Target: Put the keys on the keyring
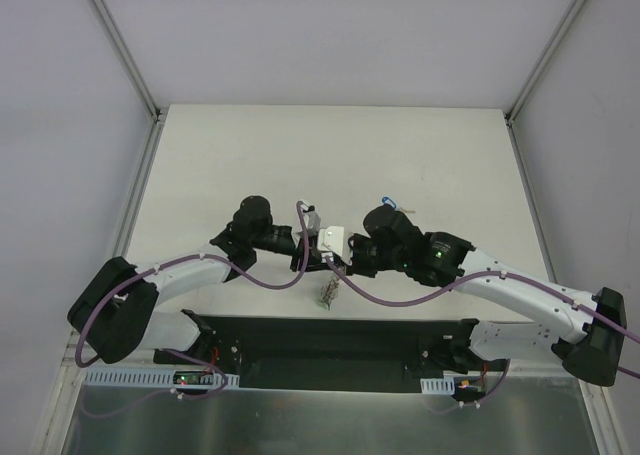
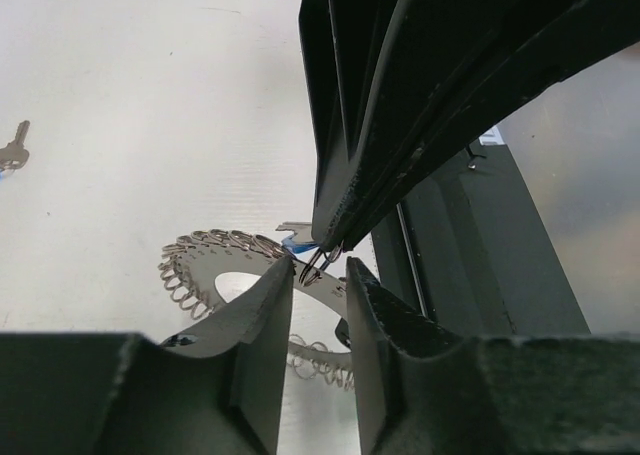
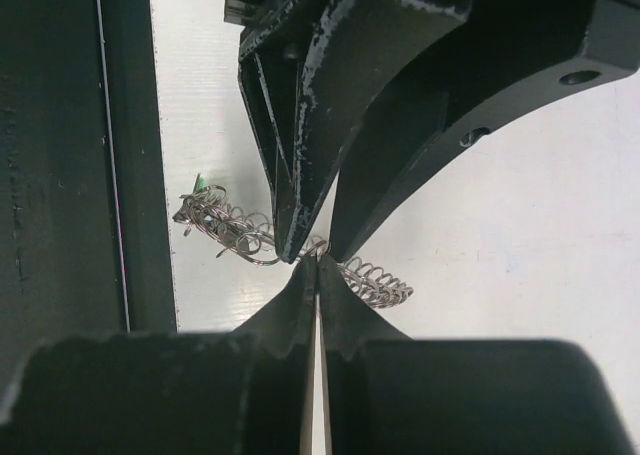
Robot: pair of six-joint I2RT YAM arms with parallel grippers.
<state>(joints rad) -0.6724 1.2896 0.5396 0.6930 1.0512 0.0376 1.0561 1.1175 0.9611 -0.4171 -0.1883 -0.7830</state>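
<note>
Meeting nose to nose above the table (image 1: 250, 155), the two arms share the keyring (image 2: 215, 253): the right gripper (image 3: 318, 267) is clamped tight on a strand of its coiled wire, apparently to steady the ring for threading, while the left gripper (image 2: 320, 275) stands narrowly parted around that same pinch, its jaws not clearly touching metal. Seen from overhead, the ring trails toward six o'clock from the fingertips, a green tag (image 3: 197, 182) at one end. A loose blue-tagged key (image 1: 397, 205) lies on the table at two o'clock, probably next to be threaded.
</note>
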